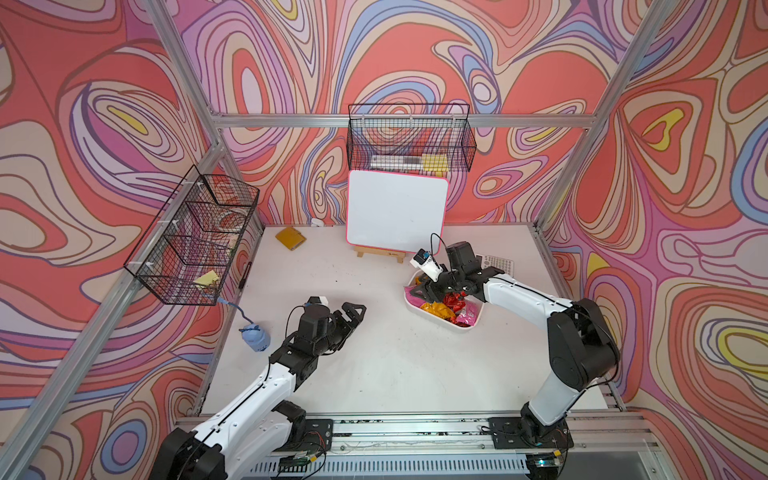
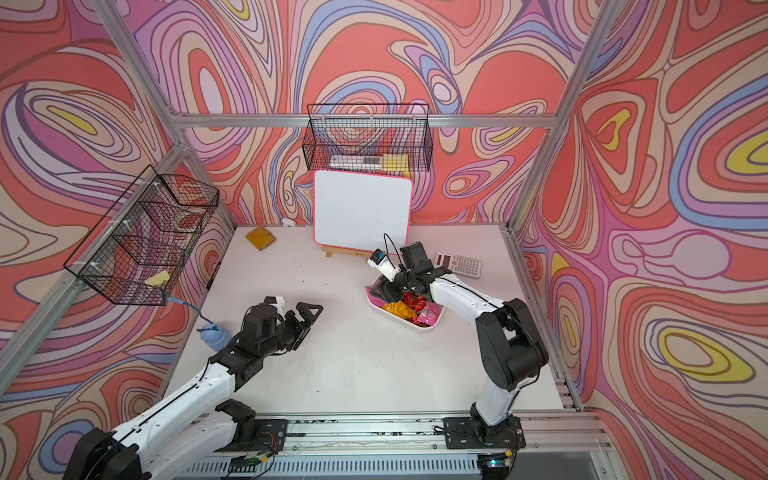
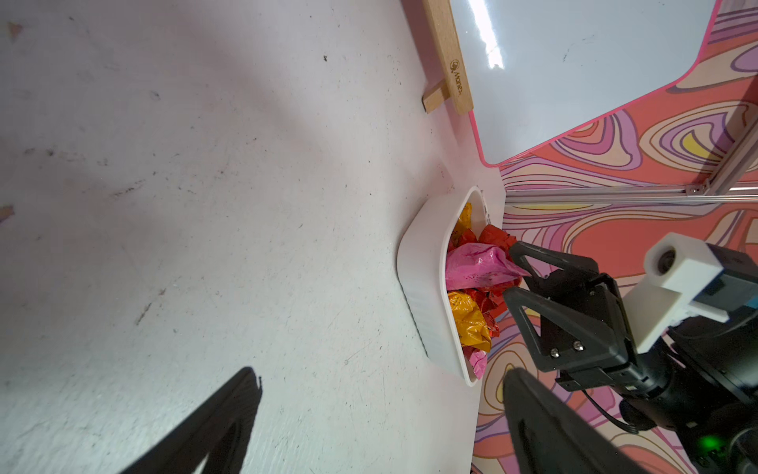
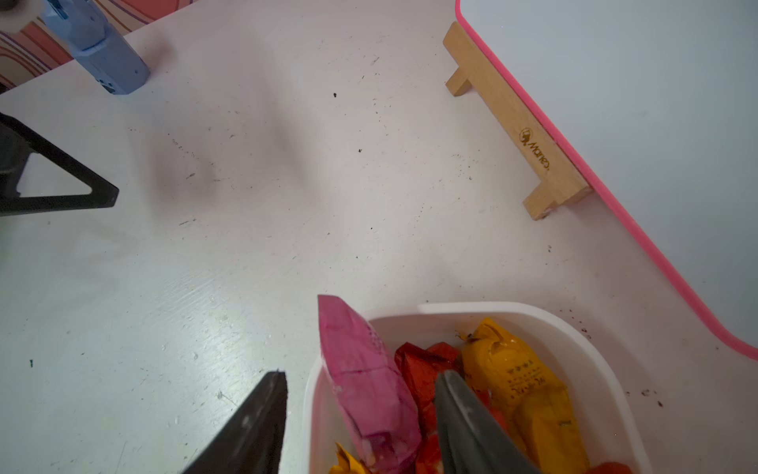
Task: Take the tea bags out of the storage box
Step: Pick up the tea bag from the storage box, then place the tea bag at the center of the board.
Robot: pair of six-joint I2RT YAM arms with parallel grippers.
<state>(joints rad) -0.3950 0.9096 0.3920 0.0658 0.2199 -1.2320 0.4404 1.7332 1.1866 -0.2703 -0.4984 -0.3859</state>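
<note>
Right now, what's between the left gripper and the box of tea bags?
Nothing but bare table lies between the left gripper and the storage box, as both top views show.

Storage box (image 1: 461,327) sits on the table (image 1: 395,365), right of centre, with the tea bags (image 1: 440,309) heaped in it. Calculator (image 1: 500,264) lies just behind it, far right. Whiteboard (image 1: 397,212) stands far centre. Square pad (image 1: 290,238) lies far left.

The left gripper (image 3: 381,375) holds its two black fingers spread wide above the white table (image 3: 205,205). To its right, the storage box (image 3: 422,295) holds pink, orange and red tea bags (image 3: 467,324). The right gripper (image 3: 512,271) reaches in, fingers apart around a pink bag's end. Farther back, a whiteboard (image 3: 574,82) rests on a wooden stand (image 3: 449,57).
</note>
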